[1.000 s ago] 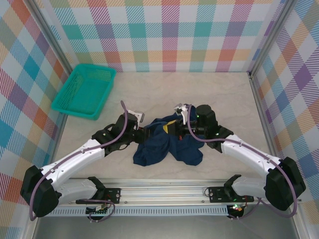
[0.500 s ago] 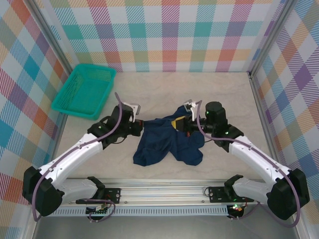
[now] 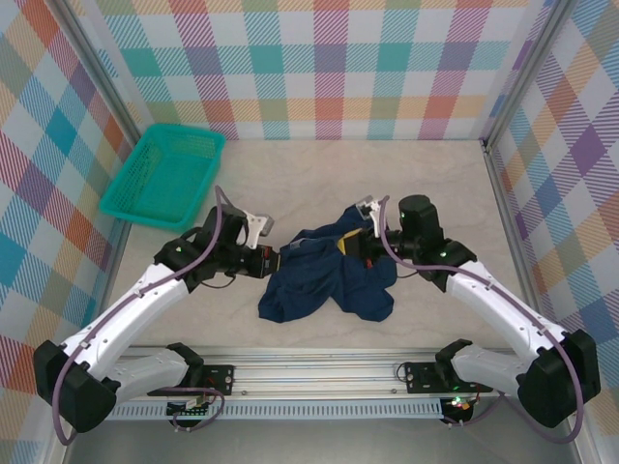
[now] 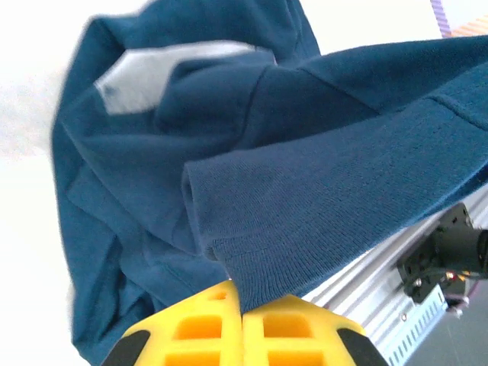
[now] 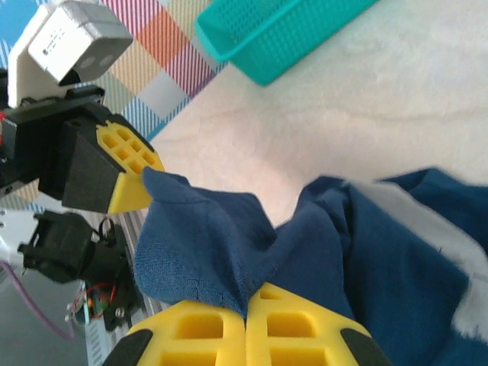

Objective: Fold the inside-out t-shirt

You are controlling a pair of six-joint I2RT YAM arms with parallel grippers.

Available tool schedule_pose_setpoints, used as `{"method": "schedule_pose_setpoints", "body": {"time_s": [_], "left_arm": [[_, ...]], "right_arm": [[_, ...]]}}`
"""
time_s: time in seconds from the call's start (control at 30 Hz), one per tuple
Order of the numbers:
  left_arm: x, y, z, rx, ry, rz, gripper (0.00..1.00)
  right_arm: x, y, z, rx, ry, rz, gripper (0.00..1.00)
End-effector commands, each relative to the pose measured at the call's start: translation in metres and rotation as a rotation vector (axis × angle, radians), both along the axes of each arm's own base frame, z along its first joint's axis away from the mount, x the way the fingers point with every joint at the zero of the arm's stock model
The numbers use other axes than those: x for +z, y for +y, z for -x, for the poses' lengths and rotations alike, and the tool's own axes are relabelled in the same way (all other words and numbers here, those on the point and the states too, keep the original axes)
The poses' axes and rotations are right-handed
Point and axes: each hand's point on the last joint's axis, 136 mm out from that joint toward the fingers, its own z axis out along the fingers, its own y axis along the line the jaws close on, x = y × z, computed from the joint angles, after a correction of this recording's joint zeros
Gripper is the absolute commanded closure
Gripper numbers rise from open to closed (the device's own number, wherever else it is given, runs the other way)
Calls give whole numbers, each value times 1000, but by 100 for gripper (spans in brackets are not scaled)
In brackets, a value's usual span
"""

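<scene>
The dark navy t-shirt (image 3: 329, 285) is lying crumpled in a heap on the beige table (image 3: 435, 184), a little nearer the arms' bases than the middle, with both arms reaching in on it from either side. The left gripper (image 3: 278, 259) is sitting at the heap's 10 o'clock edge, and from the left wrist camera its yellow fingers (image 4: 202, 328) are pressing fully together on a ribbed, hemmed edge of the cloth, which is fanning out from the pinch toward 1 o'clock. A pale grey patch (image 4: 152, 72) is showing among the folds at 11 o'clock in that view. The right gripper (image 3: 356, 242) is sitting at the heap's 1 o'clock edge; seen from the right wrist, its yellow pads (image 5: 297, 324) are likewise closing tight on a fold of the navy fabric, which is rising from the pinch and stretching toward 10 o'clock to the left gripper's yellow fingertip, where the cloth is touching it. Between the two pinches the fabric is being held slightly raised, while the rest is sagging onto the table toward 6 o'clock. The teal mesh basket (image 3: 164, 179) is standing well apart from the shirt, at about 10 o'clock from it
</scene>
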Motion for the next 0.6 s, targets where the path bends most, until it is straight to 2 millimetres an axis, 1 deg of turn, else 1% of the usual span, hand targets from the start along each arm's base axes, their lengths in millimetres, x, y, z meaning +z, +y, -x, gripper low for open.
{"method": "schedule_pose_setpoints", "body": {"time_s": [0.0,0.07,0.1,0.13,0.17,0.2,0.23,0.27,0.3,0.33,0.4,0.47,0.5,0.53,0.57], "left_arm": [[-30,-14,32,-76,131,12,100],[-44,-25,48,-122,176,12,100],[-48,-29,54,-142,196,15,98],[-52,-32,56,-153,215,18,85],[-53,-32,54,-152,218,11,73],[-51,-33,49,-147,201,-2,59],[-46,-33,41,-144,171,-8,51],[-40,-33,32,-125,137,-5,47],[-33,-31,18,-90,99,8,43],[-28,-26,1,-31,67,29,37],[-30,-6,-37,137,31,46,33],[-43,20,-75,307,30,23,32],[-50,24,-88,335,28,17,31],[-63,33,-102,390,40,-14,30],[-73,37,-114,424,61,-24,30]], "right_arm": [[-35,-7,28,32,145,50,96],[-67,-20,43,-12,269,137,92],[-82,-29,50,-50,324,191,87],[-91,-39,52,-93,349,242,80],[-95,-48,50,-139,348,281,73],[-92,-54,44,-184,320,308,65],[-85,-59,32,-235,271,323,60],[-77,-63,19,-287,219,331,56],[-68,-66,1,-344,162,334,53],[-63,-67,-17,-390,125,338,51],[-57,-63,-53,-439,67,335,48],[-67,-56,-91,-473,53,375,47],[-73,-52,-106,-476,56,396,46],[-84,-49,-122,-483,66,434,46],[-96,-50,-135,-489,76,480,45]]}}
